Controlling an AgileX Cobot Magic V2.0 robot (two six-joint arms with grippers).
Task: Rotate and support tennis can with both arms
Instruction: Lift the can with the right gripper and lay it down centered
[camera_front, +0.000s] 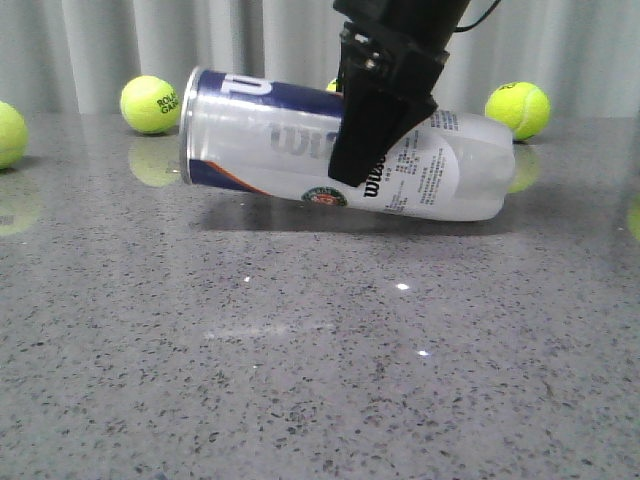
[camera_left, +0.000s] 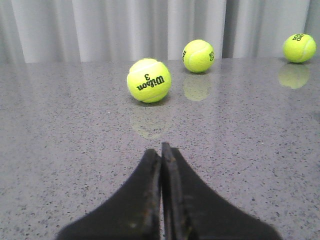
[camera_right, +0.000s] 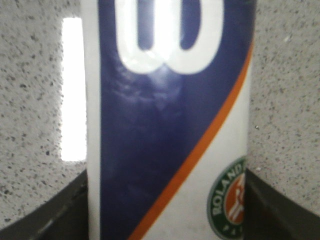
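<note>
At the frame's centre, the right pincer (camera_front: 375, 150) clamps the tennis can (camera_front: 260, 145), tilted with its silver-rimmed end raised off the desk (camera_front: 300, 380). The left pincer (camera_left: 161, 155) is pressed together, empty.

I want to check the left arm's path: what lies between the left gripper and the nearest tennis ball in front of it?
Nothing: in the left wrist view only bare grey table separates the left gripper from the Wilson 3 ball.

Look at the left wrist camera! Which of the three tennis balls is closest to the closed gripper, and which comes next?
1. Wilson 3 ball, right ahead of the left gripper.
2. Middle ball, behind it, nearer the curtain.
3. Corner ball, far off to the side.
</note>
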